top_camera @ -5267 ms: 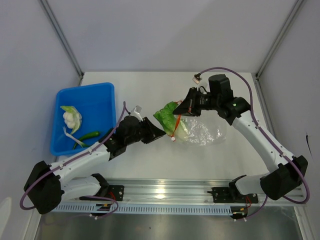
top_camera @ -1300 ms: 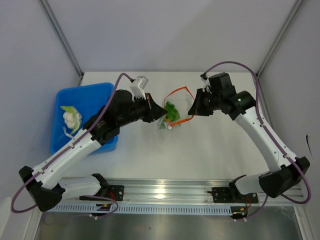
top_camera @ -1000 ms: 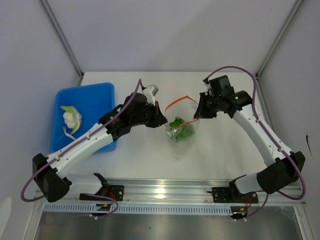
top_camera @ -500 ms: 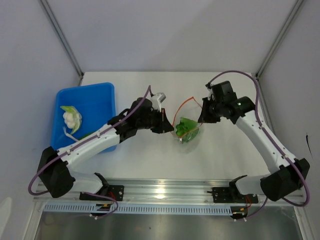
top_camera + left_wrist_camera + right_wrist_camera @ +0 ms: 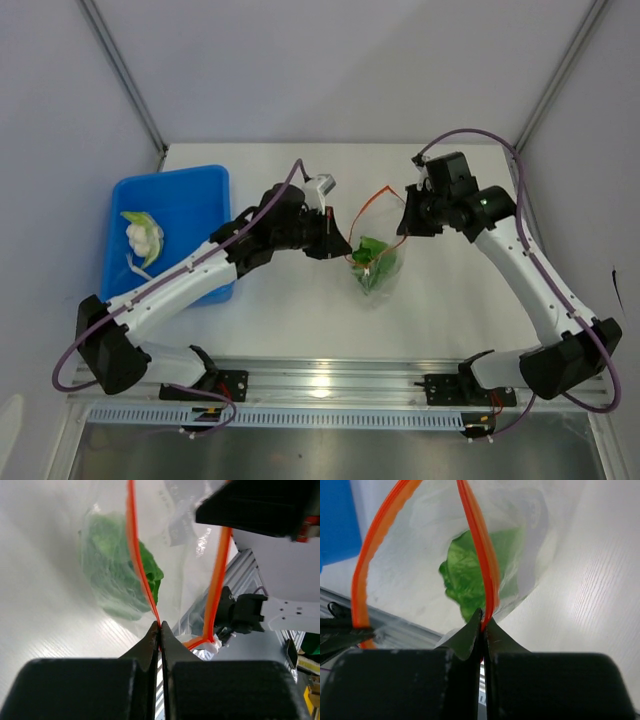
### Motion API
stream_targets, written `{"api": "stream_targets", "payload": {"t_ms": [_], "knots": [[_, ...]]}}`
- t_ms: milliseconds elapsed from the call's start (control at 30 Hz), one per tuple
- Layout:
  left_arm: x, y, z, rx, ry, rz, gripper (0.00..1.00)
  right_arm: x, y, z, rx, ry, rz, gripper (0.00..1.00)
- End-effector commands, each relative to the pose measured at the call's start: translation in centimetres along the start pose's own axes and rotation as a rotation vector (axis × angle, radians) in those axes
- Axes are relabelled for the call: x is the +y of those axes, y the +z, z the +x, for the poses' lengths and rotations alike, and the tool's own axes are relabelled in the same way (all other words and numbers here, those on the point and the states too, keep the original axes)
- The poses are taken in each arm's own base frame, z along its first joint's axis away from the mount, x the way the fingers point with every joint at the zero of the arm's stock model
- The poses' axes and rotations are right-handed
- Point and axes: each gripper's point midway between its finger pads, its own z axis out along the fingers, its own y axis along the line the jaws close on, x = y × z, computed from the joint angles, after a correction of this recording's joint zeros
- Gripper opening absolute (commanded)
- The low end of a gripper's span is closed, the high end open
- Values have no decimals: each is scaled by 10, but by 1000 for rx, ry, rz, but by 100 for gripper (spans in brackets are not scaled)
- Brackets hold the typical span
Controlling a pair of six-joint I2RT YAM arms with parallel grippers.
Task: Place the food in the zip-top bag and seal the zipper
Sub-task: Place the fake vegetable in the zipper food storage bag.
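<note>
Your left gripper [image 5: 159, 628]: fingers pinched fully together on zipper [image 5: 136, 555], gripping one side of mouth. Your right gripper [image 5: 481, 619]: fingers likewise clamped flat on opposite run of orange strip. Zip-top bag [image 5: 380, 272] hangs between both grippers at table [image 5: 300, 320] centre, mouth spread into open loop. Green leafy food piece [image 5: 470, 572] sits in bag bottom. White-green leafy piece [image 5: 141, 236] lies in blue bin [image 5: 205, 180], well apart at your left.

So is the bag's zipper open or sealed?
Open: the two sides of the zipper bow apart, one pinched by the left gripper, one by the right gripper.
</note>
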Motion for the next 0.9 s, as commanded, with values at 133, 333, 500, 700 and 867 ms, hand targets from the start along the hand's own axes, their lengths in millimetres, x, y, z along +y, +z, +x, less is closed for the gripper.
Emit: {"api": "stream_targets", "payload": {"t_ms": [133,333,500,700,867], "knots": [[-116,-91,-79,-251,201,297,0,50,-91,-80,-330,-97,-141,0],[10,15,55,106,-72,71,0,5,19,38,13,76,-127,0],[-9,8,28,59,-27,92,1,6,20,20,-16,51,-99,0],[-114,-78,-96,-166,215,204,1,36,-46,-72,-208,-45,-96,0],[-74,-56,-41,-108,129,174,0,32,-45,-39,-183,-4,-132,0]]}}
